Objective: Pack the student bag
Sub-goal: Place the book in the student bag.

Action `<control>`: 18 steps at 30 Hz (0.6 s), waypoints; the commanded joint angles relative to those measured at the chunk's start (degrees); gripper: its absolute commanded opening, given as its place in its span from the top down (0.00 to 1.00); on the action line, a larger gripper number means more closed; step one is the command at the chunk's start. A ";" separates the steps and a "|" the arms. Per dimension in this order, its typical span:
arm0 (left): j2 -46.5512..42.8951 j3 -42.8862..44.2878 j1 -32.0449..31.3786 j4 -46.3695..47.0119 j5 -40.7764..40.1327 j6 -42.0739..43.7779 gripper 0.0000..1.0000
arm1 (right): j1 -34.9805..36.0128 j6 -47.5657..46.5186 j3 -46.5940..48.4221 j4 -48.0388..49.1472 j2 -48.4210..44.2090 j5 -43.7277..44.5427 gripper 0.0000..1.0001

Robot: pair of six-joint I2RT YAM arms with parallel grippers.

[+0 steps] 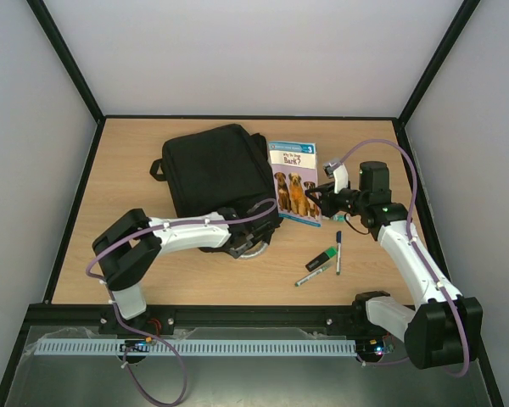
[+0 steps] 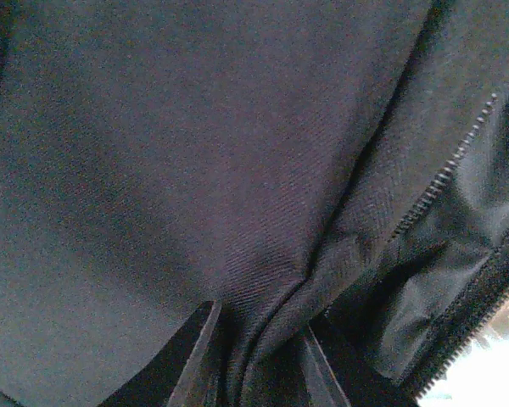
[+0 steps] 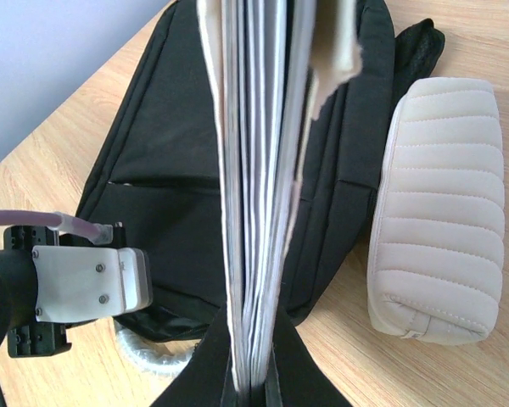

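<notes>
left claw (image 2: 259, 352) pinches a fold of bag (image 1: 216, 174) fabric, jaws narrow; right claw (image 3: 253, 377) is clamped tight on the book (image 1: 295, 182) edge. bag lies flat mid-counter (image 1: 136, 263), book just beside its right.

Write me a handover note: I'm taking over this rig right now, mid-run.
Left gripper: pinching a fold of the student bag by its zip, open there.
Right gripper: shut on the dog book, beside the bag's right edge.
Done: nothing visibly packed.
Left: book, beige pencil case and pens on the table go into the bag.
</notes>
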 commanded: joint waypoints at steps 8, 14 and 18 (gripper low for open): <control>-7.65 4.53 1.82 0.86 -4.69 -0.05 0.97 | -0.38 5.19 6.05 -3.45 -0.99 -4.91 0.99; -14.73 6.52 5.51 2.34 -1.44 0.26 0.98 | -0.37 6.12 18.68 -20.34 1.28 -8.44 0.99; -17.88 5.65 8.99 5.14 3.85 0.34 0.98 | -0.39 10.15 20.39 -26.00 1.42 -13.31 0.99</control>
